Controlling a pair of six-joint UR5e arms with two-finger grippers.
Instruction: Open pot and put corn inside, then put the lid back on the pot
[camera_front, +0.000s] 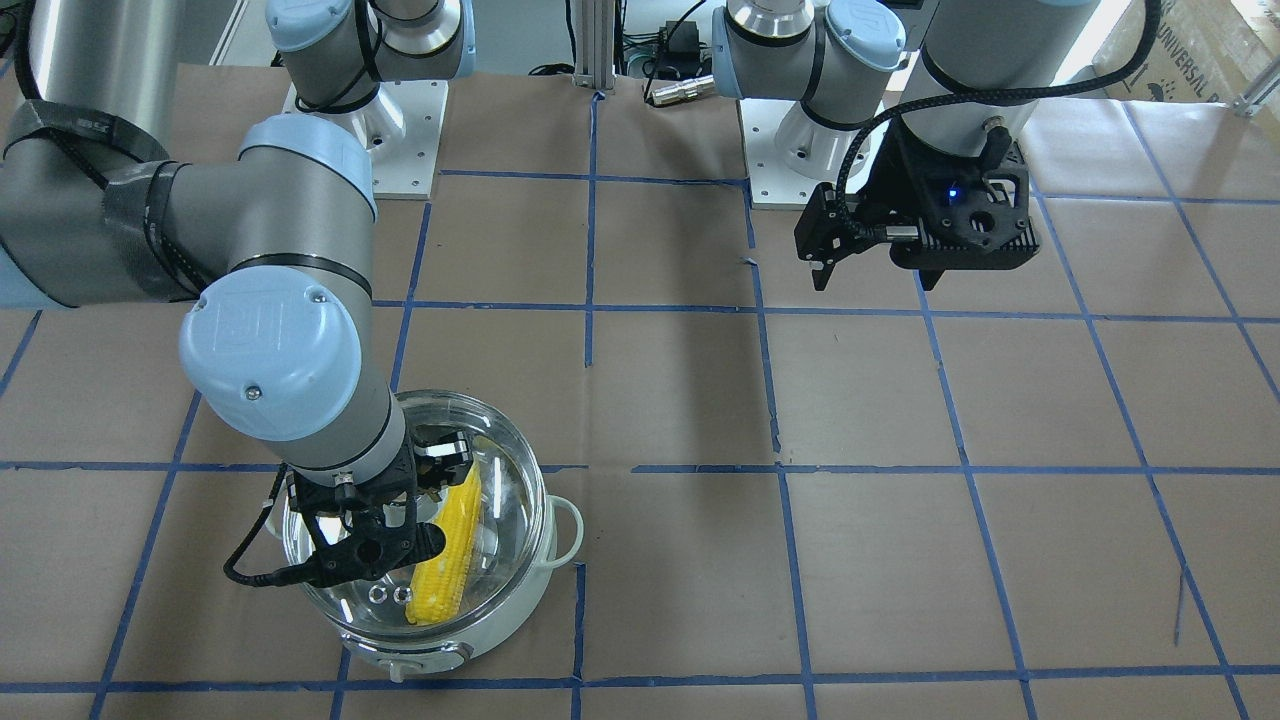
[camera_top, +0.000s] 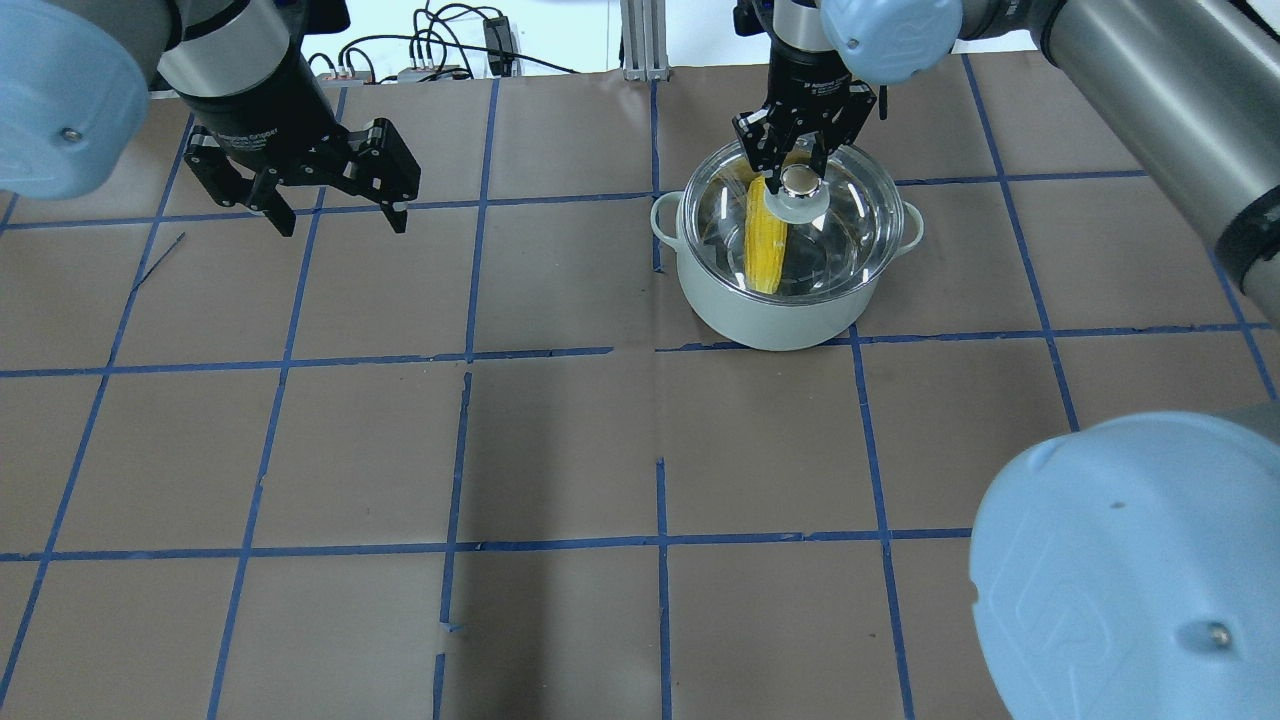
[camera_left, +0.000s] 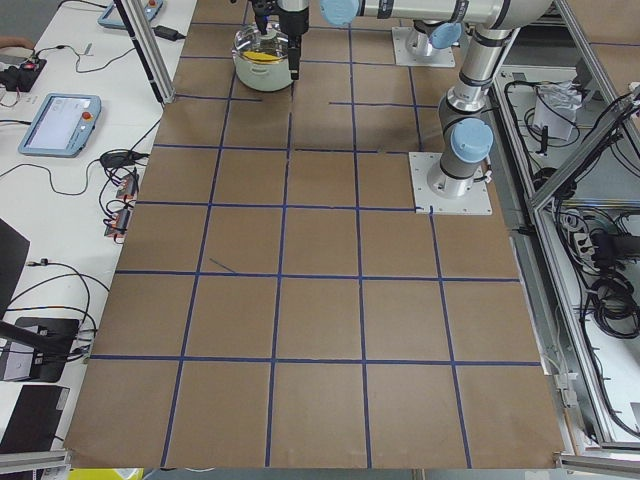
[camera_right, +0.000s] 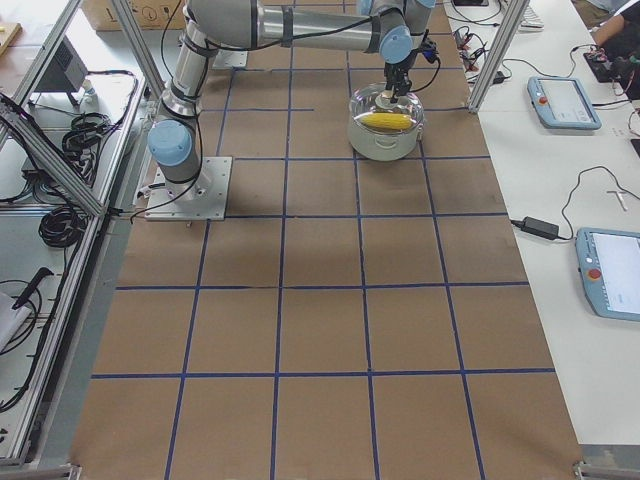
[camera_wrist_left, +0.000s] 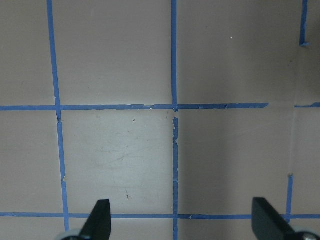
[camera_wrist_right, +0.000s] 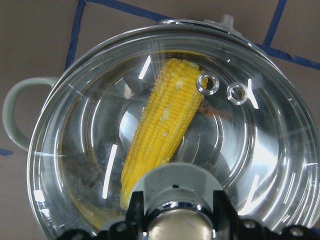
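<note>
Cardboard box (camera_front: 1200, 45): "UNIVERSAL", then a cut-off "R", on its side.
Left tool (camera_top: 343, 226): a line of white print on its black body (too small to read).
Blue joint cap (camera_front: 268, 345): embossed logo, letters unclear.

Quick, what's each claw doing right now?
Left claw: open, empty.
Right claw: closed on the lid knob, lid resting on the pot.

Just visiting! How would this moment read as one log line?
corn: inside pot | lid: on pot | right gripper: straddling lid knob, grip unclear | left gripper: open above table
</note>
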